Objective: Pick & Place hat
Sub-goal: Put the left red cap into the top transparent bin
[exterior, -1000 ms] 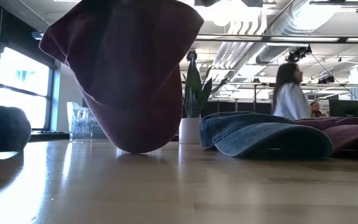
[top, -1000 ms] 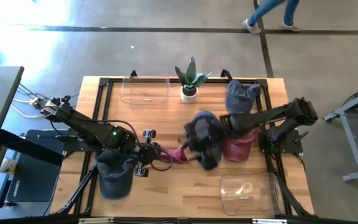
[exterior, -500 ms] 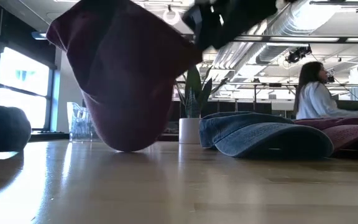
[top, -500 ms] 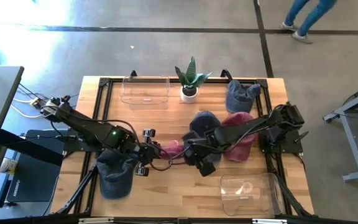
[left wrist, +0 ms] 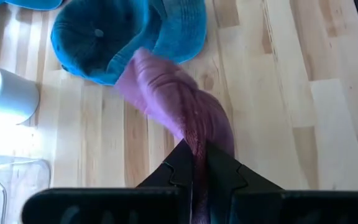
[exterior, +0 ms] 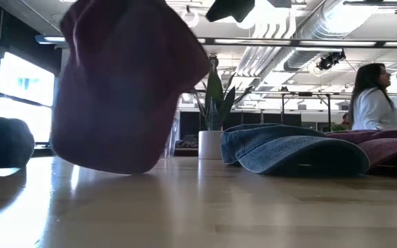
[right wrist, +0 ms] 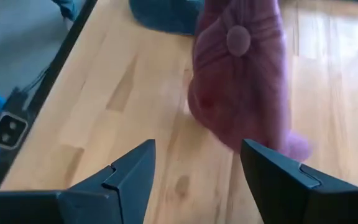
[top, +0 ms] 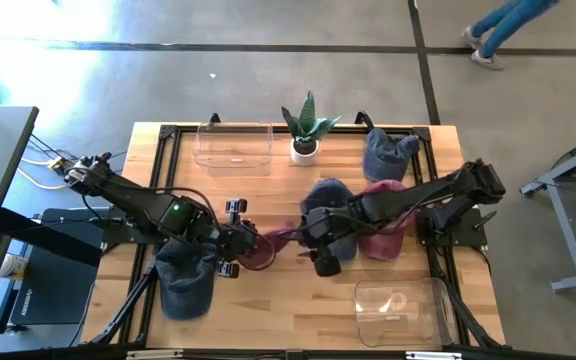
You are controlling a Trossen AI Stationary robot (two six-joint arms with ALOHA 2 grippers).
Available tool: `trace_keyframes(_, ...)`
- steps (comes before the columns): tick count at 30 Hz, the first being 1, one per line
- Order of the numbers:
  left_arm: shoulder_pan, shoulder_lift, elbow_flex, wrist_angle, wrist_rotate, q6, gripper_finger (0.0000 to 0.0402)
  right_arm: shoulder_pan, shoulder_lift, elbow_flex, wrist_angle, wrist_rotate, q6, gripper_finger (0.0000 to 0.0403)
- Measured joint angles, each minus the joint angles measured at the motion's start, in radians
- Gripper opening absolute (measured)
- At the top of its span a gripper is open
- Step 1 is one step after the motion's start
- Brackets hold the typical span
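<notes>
A maroon hat (top: 261, 247) hangs from my left gripper (top: 240, 240), which is shut on it near the table's middle. In the low view the maroon hat (exterior: 123, 83) fills the left, its lower edge close to the tabletop. My right gripper (right wrist: 197, 171) stands open just right of the hat, fingers apart and facing its crown button (right wrist: 238, 38), touching nothing. In the high view my right gripper (top: 318, 257) sits near the hat. A blue hat (top: 328, 200), a second maroon hat (top: 386, 228) and another blue hat (top: 388, 155) lie on the table. My left gripper pinches a bunched fold of the maroon hat's cloth (left wrist: 197, 152) between its two shut fingers, at one end of the hat. The fingers slant down from the table's left side. The rest of the hat (left wrist: 176, 99) hangs beyond them; whether its lower edge (exterior: 112, 167) touches the table, I cannot tell.
A dark hat (top: 186, 282) lies at the near left. Clear bins stand at the far side (top: 233, 150) and near right (top: 403, 305). A potted plant (top: 305, 130) stands at the far middle. A person (exterior: 372, 96) is in the room beyond.
My right gripper has come down slightly, and has rolled a little. My left gripper has risen slightly; the maroon hat has drawn closer to it and swung, its lower part now broader in the low view.
</notes>
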Motion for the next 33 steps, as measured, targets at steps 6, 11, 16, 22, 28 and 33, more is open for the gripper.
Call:
trace_keyframes(6, 0.000, 0.000, 0.000, -0.003, 0.000, 0.001, 0.0021, -0.041, 0.066, -0.004, 0.032, 0.103, 0.004, 0.0243)
trace_keyframes(11, 0.000, 0.000, 0.000, -0.015, 0.008, 0.001, 0.0021, -0.095, 0.029, 0.018, 0.054, 0.031, 0.038, 0.0244)
trace_keyframes(16, 0.000, 0.000, 0.000, -0.016, 0.008, 0.001, 0.0021, -0.157, 0.028, 0.015, 0.158, -0.170, 0.004, 0.0243)
trace_keyframes(22, 0.000, 0.000, 0.001, -0.014, 0.008, 0.001, 0.0021, -0.182, 0.109, -0.002, 0.249, -0.348, -0.037, 0.0236)
trace_keyframes(28, 0.000, 0.000, 0.000, -0.011, 0.008, -0.039, 0.0021, -0.176, 0.127, -0.002, 0.255, -0.541, 0.023, 0.0141)
trace_keyframes(33, 0.048, 0.006, -0.027, 0.073, 0.214, -0.119, 0.0038, -0.192, 0.127, -0.002, 0.294, -0.708, 0.155, 0.0015)
